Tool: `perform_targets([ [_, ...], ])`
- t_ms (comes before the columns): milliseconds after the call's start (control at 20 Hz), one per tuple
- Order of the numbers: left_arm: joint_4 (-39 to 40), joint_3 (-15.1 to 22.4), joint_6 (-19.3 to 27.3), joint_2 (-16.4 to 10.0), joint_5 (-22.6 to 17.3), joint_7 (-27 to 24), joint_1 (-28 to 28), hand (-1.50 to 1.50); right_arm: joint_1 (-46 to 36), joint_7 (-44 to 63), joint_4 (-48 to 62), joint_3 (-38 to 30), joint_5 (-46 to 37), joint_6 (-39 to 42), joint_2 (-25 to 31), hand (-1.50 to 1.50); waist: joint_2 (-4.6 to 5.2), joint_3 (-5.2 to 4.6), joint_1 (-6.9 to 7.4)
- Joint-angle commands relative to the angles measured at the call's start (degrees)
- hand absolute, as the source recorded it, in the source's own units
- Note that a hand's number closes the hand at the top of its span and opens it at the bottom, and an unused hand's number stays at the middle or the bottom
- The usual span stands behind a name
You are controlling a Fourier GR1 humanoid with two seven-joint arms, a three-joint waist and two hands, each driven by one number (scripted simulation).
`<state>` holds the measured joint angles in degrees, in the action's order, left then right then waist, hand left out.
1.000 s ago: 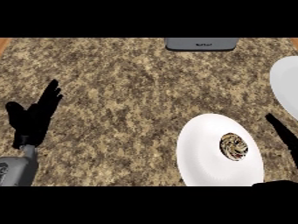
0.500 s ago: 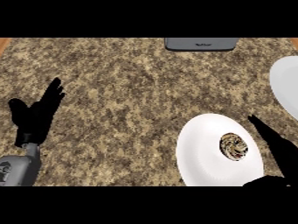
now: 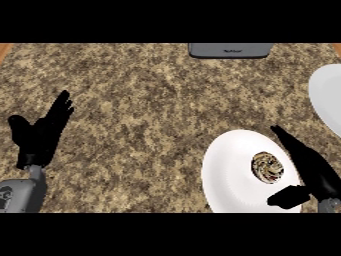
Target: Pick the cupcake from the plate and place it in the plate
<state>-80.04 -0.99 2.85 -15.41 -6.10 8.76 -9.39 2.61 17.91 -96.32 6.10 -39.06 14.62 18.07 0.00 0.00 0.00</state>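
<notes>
The cupcake (image 3: 267, 167) is found in the lower right of the frame, seated right of centre on the nearer plate (image 3: 228, 175). It is seen from straight above, so only its swirled brown-and-cream top is shown. It is judged to stand upright, its long axis pointed up toward the view; no sideways heading can be told from the round outline. The right hand (image 3: 315, 170) is placed over that plate's right rim, just beside the cupcake, with fingers straight toward the upper left and the thumb spread out below; nothing is grasped. This spread is judged to be chosen so that the cupcake can be bracketed from the side. The second plate (image 3: 335, 100), at the right edge, is taken as the destination. The left hand (image 3: 40, 135) is rested open at the left, fingers up.
</notes>
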Motion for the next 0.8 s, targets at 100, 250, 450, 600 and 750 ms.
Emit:
perform_targets([
  [100,2.2,-0.35,-0.13,2.74,3.4,-1.76,-0.83,0.0,-2.42,-3.32,6.96,-1.3,-3.92,-1.6,-2.03,-1.5,0.0,0.01,-0.05],
  [250,-0.76,-2.05,-1.71,1.85,1.97,-0.07,1.32,0.0,-4.08,-1.43,7.15,-1.36,-4.49,2.08,-1.54,-1.5,-0.01,0.0,0.01],
  [450,0.46,-1.53,0.35,2.64,3.83,1.87,-2.88,0.0,-5.72,-3.44,9.77,0.52,-4.56,5.47,-0.89,1.5,0.04,0.01,-0.02],
  [600,-0.95,-1.19,-1.61,2.82,3.68,-1.95,3.07,0.0,-5.98,-8.86,11.6,1.93,-5.69,4.01,-0.53,1.5,0.03,0.01,0.2],
  [750,1.03,-3.58,-1.58,1.86,3.24,0.6,-2.16,0.0,-6.69,-5.59,9.94,3.76,-7.6,2.68,-4.73,1.5,0.03,0.0,-0.02],
])
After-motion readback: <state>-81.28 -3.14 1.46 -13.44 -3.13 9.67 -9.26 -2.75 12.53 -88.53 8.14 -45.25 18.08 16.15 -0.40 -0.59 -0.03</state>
